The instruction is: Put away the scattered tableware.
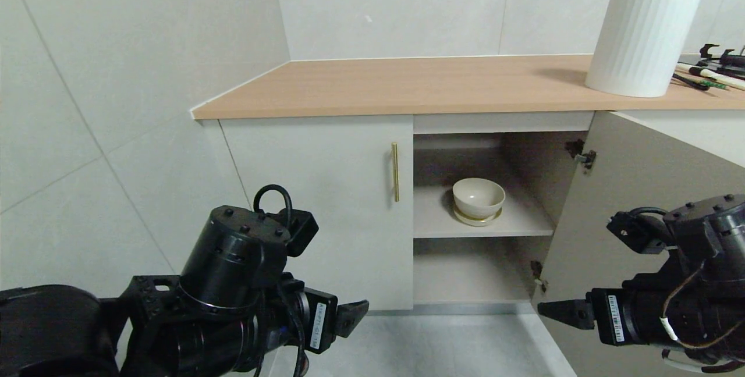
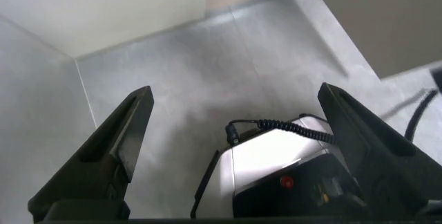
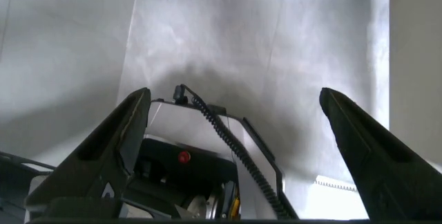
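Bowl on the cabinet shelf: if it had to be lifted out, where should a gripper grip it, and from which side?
Probably the bowl's near rim, one finger inside and one outside, coming in level through the cabinet's open front. The bowl stands upright on a saucer, and the shelf space above it looks too low for an overhead grasp.

Bowl [image 1: 478, 197] on plate [image 1: 477, 221] on cabinet shelf [image 1: 524, 223]; canister [image 1: 643, 39] on countertop [image 1: 407, 83] above.

Bowl [image 1: 478, 196] on plate [image 1: 477, 219], upper shelf [image 1: 524, 223] of open cab. [image 1: 326, 208]; white bin [image 1: 640, 39] on counter [image 1: 407, 83]
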Motion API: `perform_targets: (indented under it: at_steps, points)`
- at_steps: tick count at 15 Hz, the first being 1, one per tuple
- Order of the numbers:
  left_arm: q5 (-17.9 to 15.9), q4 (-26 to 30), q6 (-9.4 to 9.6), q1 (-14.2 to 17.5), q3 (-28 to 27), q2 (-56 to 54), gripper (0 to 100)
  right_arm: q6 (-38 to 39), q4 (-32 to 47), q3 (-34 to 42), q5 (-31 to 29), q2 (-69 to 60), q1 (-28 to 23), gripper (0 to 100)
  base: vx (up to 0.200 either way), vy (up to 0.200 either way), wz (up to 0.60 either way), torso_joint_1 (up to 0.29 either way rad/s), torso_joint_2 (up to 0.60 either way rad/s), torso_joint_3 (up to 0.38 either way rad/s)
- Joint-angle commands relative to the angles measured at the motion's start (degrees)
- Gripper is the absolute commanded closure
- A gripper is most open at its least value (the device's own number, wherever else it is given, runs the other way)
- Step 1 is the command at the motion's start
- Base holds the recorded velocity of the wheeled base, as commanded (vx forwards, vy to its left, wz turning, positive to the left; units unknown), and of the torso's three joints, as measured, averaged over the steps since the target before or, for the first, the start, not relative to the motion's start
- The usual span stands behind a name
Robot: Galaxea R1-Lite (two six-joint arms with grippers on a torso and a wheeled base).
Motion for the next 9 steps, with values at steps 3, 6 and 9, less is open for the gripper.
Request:
perform_targets:
  at_steps: [3,6,9]
  points:
    - [0.12,-0.04,0.05,-0.02,0.06,0.13,0,-0.05,0.03,0.35,0.01,-0.09,0.77,0,-0.200,0.000,0.00,0.001,0.00,0.002]
    - [0.21,-0.04,0.05,-0.02,0.15,-0.05,0,-0.05,1.09,0.26,-0.17,-1.41,0.86,0,-0.067,0.000,0.00,-0.001,0.00,0.002]
    - [0.12,-0.13,0.05,-0.02,0.15,0.13,0,-1.02,2.93,-0.18,-0.26,-3.87,0.77,0,0.000,0.000,0.00,0.000,0.00,0.000]
